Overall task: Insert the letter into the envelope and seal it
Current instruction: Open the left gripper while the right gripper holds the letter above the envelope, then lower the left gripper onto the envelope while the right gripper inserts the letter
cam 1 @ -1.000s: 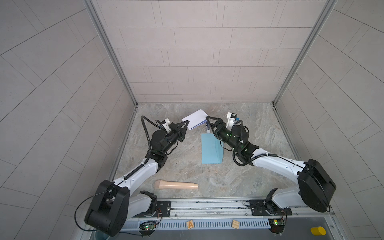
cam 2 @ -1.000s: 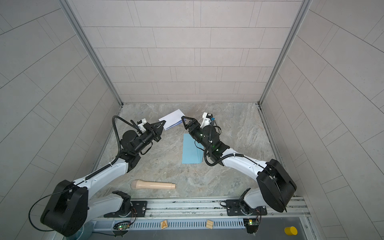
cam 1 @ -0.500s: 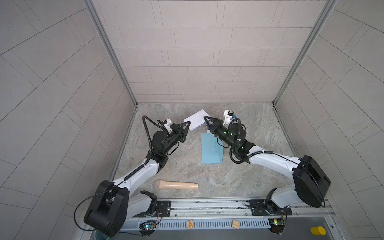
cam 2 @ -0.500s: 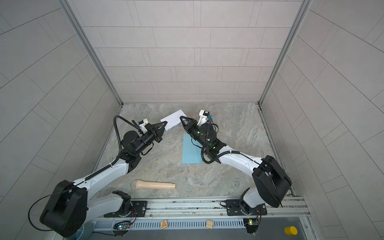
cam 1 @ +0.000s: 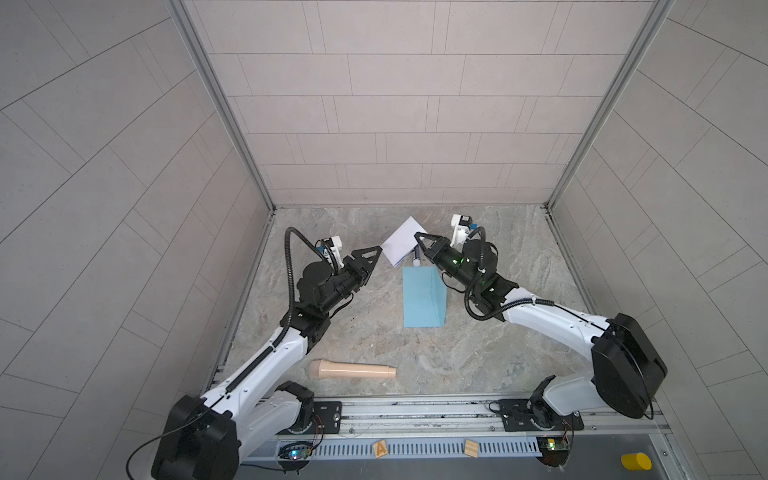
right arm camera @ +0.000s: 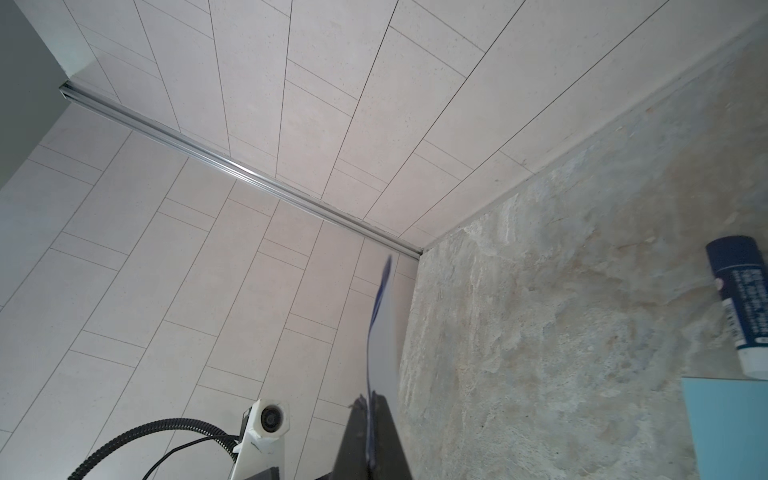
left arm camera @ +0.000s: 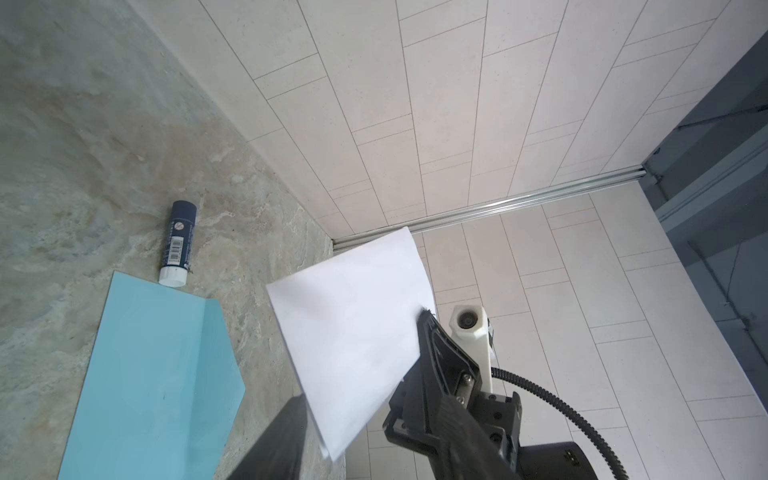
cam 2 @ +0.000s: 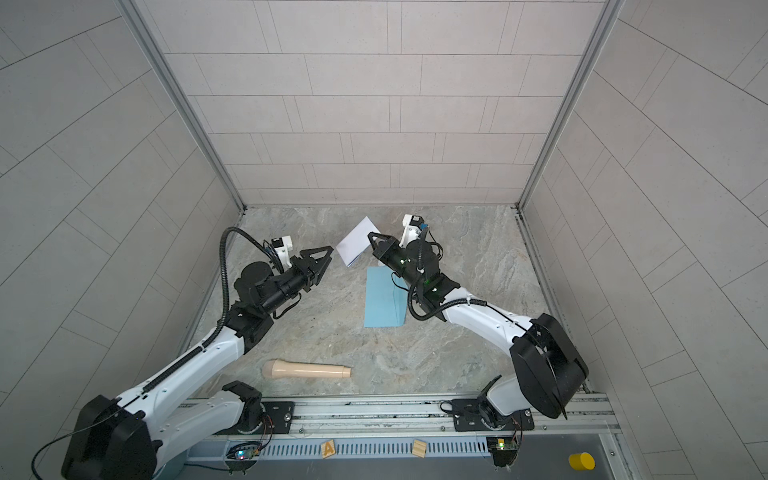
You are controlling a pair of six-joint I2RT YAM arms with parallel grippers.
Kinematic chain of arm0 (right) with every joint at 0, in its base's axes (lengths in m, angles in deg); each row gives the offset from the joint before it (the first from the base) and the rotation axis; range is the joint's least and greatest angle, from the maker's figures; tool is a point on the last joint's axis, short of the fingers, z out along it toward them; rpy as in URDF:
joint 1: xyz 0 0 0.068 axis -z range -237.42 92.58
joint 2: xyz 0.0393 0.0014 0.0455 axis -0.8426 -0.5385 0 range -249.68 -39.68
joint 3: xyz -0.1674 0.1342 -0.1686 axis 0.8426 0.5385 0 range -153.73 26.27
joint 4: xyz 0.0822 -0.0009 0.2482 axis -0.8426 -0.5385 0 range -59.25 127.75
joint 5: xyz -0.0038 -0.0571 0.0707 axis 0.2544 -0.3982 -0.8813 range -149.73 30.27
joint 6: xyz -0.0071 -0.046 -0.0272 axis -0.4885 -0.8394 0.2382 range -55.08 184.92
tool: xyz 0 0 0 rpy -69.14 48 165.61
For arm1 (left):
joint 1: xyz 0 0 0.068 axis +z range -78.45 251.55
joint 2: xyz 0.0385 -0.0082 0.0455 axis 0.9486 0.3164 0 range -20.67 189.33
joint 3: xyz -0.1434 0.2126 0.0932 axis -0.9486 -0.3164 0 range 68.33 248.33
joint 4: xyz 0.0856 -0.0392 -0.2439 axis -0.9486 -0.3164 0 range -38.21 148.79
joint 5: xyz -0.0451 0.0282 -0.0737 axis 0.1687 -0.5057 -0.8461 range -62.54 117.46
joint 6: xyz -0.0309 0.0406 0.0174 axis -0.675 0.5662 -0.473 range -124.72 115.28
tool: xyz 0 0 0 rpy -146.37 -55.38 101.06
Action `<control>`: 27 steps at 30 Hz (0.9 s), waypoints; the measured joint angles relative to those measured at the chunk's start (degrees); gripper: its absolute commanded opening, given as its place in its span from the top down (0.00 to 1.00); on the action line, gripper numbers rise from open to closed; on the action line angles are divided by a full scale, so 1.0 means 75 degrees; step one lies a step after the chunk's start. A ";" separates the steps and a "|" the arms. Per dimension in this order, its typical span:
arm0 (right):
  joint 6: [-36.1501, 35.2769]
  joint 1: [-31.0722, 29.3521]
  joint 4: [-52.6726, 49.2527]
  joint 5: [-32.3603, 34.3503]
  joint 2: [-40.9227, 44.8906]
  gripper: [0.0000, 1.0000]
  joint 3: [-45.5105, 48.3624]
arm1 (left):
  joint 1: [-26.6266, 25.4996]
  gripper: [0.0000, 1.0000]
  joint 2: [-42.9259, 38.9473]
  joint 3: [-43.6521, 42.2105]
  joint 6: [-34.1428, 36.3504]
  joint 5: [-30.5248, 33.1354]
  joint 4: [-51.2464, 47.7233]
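My right gripper (cam 1: pixel 417 237) is clamped on an edge of the white, blue-bordered paper letter (cam 1: pixel 402 245), holding it in the air over the far end of the stone-patterned table (cam 1: pixel 374 332). My left gripper (cam 1: pixel 378 249) sits just off the letter's opposite corner, open and empty. The light blue paper envelope (cam 1: pixel 419 299) lies flat nearby, flap open. The dark blue glue stick (left arm camera: pixel 178 239) at its far edge bears a barcode; other print is illegible. A wooden block (cam 1: pixel 379 449) reads "A".
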 measured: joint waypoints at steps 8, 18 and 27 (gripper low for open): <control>-0.1941 0.1265 -0.2218 -0.1451 0.0959 1.00 -0.0501 | -0.0052 0.10 -0.0245 0.0705 0.2224 0.0239 -0.2328; -0.4016 0.2247 -0.4555 -0.2477 0.1189 1.00 -0.0577 | -0.0994 0.04 0.0157 0.0804 0.3724 0.0656 -0.3573; -0.5053 0.2285 -0.5321 -0.2512 0.0705 1.00 -0.0580 | -0.1647 0.04 0.0973 0.0804 0.4054 0.0833 -0.3389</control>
